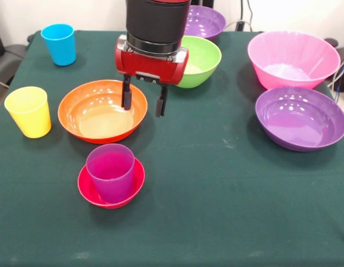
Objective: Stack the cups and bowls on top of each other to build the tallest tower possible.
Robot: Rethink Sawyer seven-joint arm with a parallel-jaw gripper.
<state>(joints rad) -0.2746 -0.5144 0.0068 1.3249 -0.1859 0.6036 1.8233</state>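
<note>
Altogether three cups: blue cup, yellow cup, purple cup. Five bowls in sight: wide orange bowl, green bowl, pink bowl, near purple bowl, far purple bowl partly hidden behind the arm. Also a small red bowl under the purple cup, forming the only stack. Gripper open and empty, hanging over the orange bowl's right rim, beyond the stack on the green tabletop.

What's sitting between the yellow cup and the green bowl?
In the front view, the wide orange bowl lies between the yellow cup and green bowl, under the open gripper.
</note>
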